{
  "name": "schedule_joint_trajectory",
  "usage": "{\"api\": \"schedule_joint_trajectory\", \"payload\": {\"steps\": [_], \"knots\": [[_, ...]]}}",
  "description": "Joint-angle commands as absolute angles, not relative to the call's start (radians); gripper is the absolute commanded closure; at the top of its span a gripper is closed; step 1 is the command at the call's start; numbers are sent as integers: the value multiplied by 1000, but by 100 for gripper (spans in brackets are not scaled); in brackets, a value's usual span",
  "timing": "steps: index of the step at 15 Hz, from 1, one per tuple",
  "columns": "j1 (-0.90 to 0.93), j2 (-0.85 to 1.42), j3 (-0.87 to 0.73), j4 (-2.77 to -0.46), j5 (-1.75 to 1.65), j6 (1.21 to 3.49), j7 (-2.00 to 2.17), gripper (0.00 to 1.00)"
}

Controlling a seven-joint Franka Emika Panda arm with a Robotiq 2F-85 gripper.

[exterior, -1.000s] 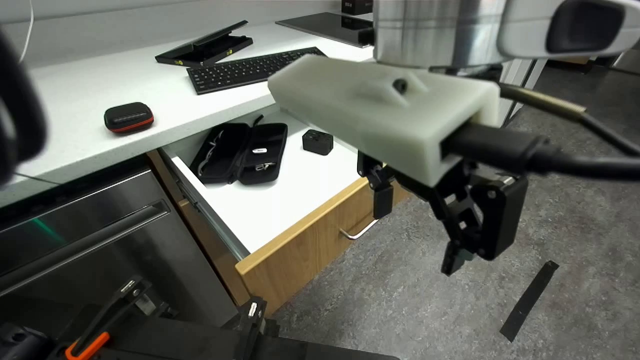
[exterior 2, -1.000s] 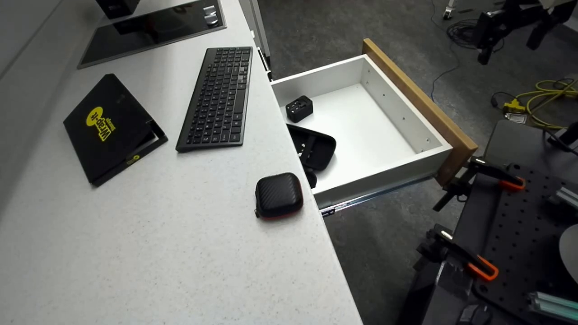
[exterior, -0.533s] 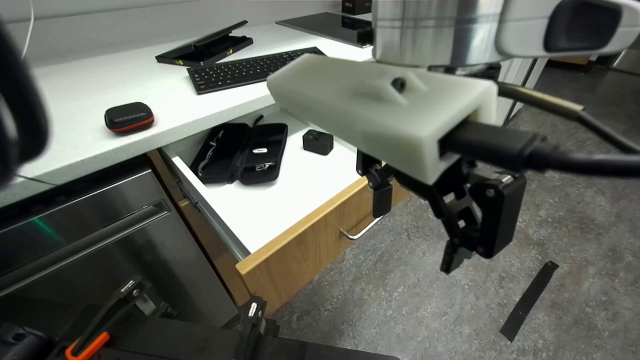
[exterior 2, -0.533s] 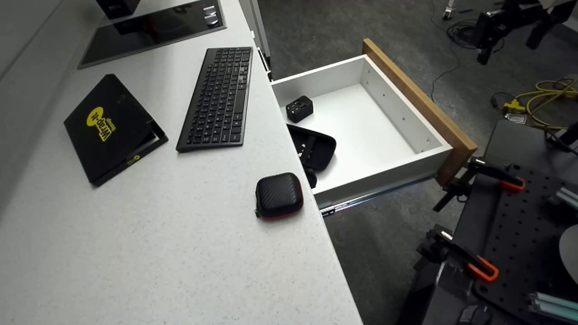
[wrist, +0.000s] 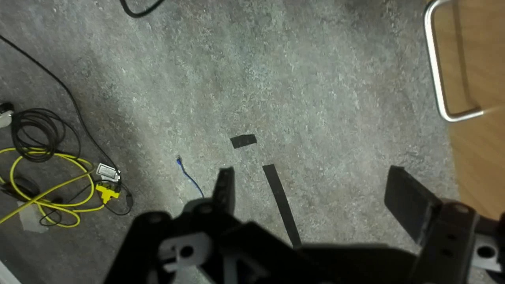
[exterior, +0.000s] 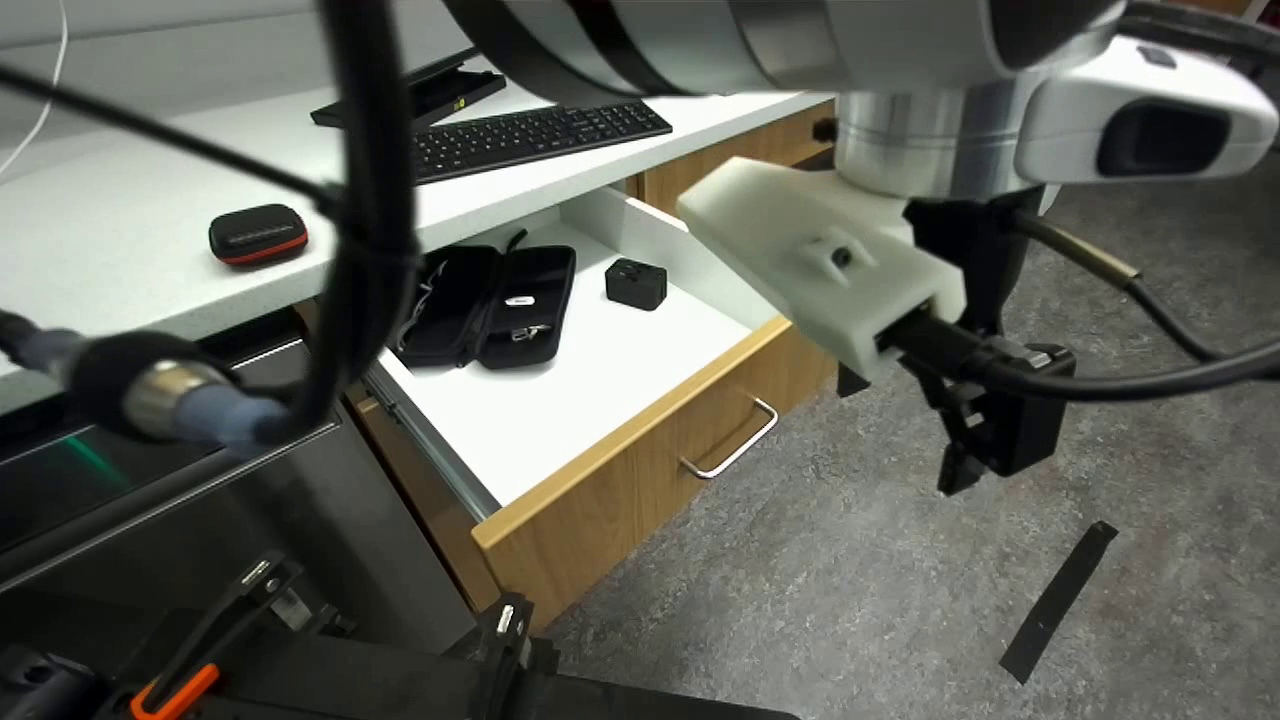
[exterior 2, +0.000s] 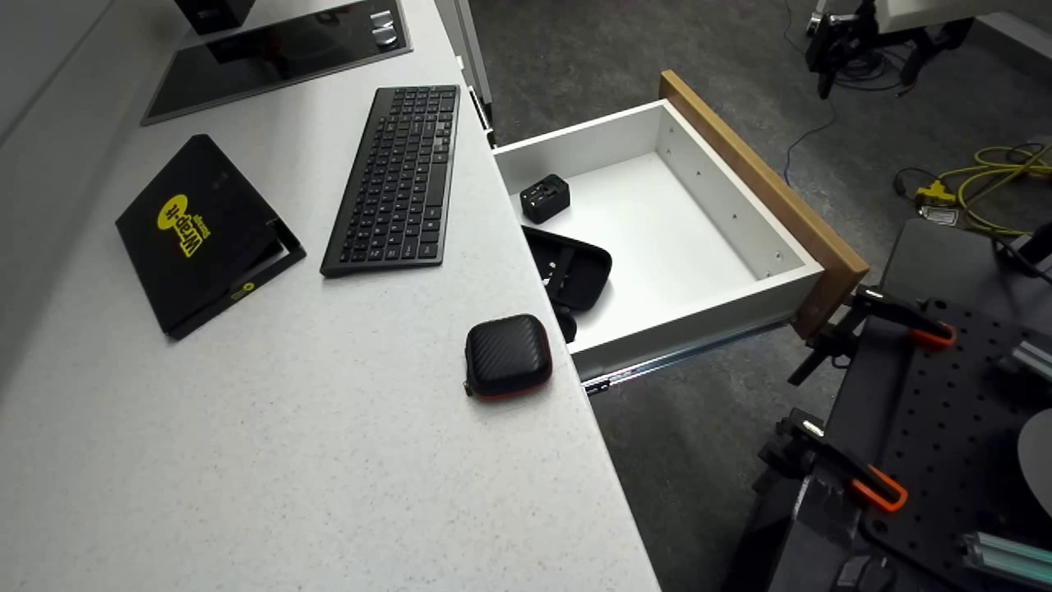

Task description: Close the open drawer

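Hand [wrist: 311, 177] at wide spread over grey floor [wrist: 315, 98], near but apart from slim silver handle [wrist: 436, 71]. Out from under bench [exterior 2: 345, 427], in both exterior views: wood-fronted drawer [exterior: 620, 490], with open black case [exterior: 490, 310] and small black block [exterior: 636, 284] inside.

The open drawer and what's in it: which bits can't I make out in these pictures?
Handle: in the wrist view, the picture's top edge cuts off its upper end.
Drawer front: in an exterior view, its outer face is turned away.
Black case: in an exterior view, the counter hides part of it.
Small pale bits in the case: in an exterior view, too small to identify.
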State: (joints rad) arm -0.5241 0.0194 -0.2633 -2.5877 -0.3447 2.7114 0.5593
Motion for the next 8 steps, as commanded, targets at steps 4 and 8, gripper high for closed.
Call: {"api": "schedule_joint_trajectory", "payload": {"steps": [4,8], "knots": [[-390,352,-350,-2395,-161,2819,624,0],[-333,473,-333,-2314,-5,2816,595,0]]}}
